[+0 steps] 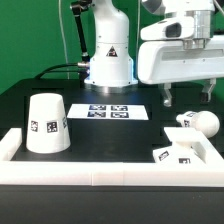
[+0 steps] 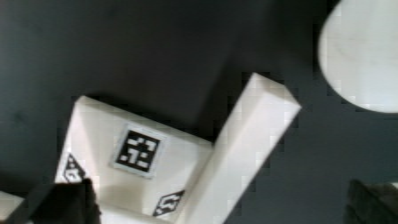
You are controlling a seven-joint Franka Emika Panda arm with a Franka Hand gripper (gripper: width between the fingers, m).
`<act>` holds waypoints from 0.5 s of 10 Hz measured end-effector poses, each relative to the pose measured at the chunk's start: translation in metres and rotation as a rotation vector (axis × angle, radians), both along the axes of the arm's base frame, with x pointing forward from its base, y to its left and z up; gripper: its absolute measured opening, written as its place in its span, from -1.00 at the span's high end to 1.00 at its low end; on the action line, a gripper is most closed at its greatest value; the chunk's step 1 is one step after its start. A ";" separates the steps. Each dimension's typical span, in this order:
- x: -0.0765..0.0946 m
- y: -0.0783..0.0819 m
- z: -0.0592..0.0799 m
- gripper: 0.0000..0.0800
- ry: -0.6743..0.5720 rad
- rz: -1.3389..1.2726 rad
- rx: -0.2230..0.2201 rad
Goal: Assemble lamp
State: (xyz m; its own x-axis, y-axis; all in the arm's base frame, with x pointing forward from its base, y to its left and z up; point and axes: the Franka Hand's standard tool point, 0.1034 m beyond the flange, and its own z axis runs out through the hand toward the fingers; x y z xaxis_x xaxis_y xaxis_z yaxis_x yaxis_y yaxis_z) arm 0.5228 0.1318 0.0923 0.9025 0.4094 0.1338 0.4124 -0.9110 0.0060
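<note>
Exterior view: the arm (image 1: pixel 180 55) is cut off at the top and right edges. Wrist view, blurred: the bulb (image 2: pixel 366 55) and base (image 2: pixel 151 150) run past the picture's edges

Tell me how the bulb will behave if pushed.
The bulb lies on its side, so its round head would likely roll or pivot about the neck when nudged. It looks like rigid white plastic, probably stiff and light. Its smooth curve may slip in a pinch.

Tapered shade (image 1: pixel 47 123) wide end down, well apart from bulb (image 1: pixel 200 123) beside flat base (image 1: pixel 180 152)
</note>
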 end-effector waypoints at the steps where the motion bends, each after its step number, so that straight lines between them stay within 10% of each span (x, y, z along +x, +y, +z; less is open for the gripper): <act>1: 0.000 -0.002 -0.001 -0.75 0.001 -0.003 -0.001; 5: 0.002 0.019 -0.004 -0.75 0.000 -0.029 0.013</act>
State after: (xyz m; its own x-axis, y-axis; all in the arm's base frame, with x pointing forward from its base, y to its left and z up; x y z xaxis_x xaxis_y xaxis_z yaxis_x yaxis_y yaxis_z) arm 0.5243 0.1508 0.0883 0.9140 0.3812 0.1392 0.3857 -0.9226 -0.0054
